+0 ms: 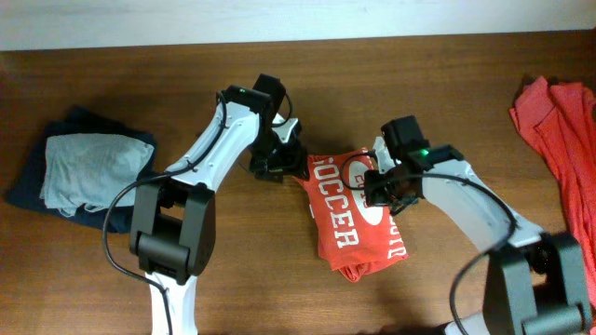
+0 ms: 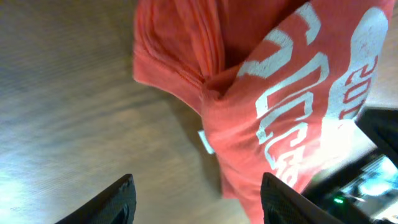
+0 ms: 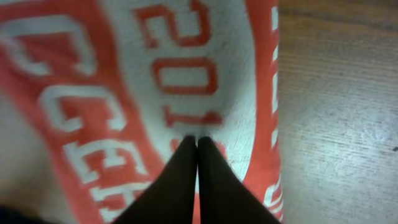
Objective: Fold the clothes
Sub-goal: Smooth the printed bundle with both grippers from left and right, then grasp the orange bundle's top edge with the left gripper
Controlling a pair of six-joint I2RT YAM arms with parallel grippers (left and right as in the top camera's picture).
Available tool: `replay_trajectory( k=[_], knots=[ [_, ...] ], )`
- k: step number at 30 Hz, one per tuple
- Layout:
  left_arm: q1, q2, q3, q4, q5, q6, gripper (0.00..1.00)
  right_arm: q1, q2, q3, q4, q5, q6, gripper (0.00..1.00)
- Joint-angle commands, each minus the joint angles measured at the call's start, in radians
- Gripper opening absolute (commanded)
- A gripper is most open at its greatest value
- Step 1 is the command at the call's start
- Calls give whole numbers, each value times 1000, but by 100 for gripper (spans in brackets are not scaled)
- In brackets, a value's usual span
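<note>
Shirt (image 1: 349,228) folded small, but not safe yet

Nearest the robot, the shirt's lower end sits rounded and a bit lumpy, with a lip of cloth poking out under the top layer. It lies mid-bench (image 1: 65,270), a narrow packet with the SOCCER print facing up.

Move up the packet and here's the right hand (image 3: 198,143): fingers shut tight together, tips hovering above the white print at the packet's right side. I can't tell whether a nip of cloth is caught between them. That's the first danger, I'd say. If it lifts or slides with cloth trapped, the top layer comes along and the fold opens.

Further up, at the far-left corner, is the left hand (image 2: 200,202). It's spread wide and holding nothing, with bare bench between its fingers and the shirt's edge just ahead. That corner is bunched, several pleats stacked on each other. Close there and it might take every layer or only one, and either way a pull would likely skew the packet.

Out wide, a folded navy and grey pile (image 1: 84,167) sits well apart on the left. A second shirt (image 1: 559,130) lies crumpled at the right edge, not yet folded. A long reach for it across the packet could brush the packet askew.
</note>
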Motion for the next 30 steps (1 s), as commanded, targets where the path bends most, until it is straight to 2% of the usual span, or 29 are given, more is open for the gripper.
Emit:
replay_trajectory(
  k=[1, 4, 9, 14, 23, 30],
  knots=[
    [-8, -16, -40, 15, 113, -93, 63, 3, 58, 5, 31, 85, 79, 4],
    [-26, -16, -74, 39, 106, -146, 63, 3, 98, 5, 46, 80, 109, 4],
    [-50, -16, -177, 161, 102, -331, 68, 3, 112, 5, 42, 57, 109, 4],
    [-73, -16, -282, 263, 161, -440, 67, 3, 112, 5, 34, 19, 127, 4],
    [-99, -16, -334, 398, 181, -529, 69, 4, 112, 5, 31, 6, 126, 4],
    [-170, -16, -352, 422, 167, -593, 81, 5, 112, 5, 32, 6, 126, 4]
  ],
)
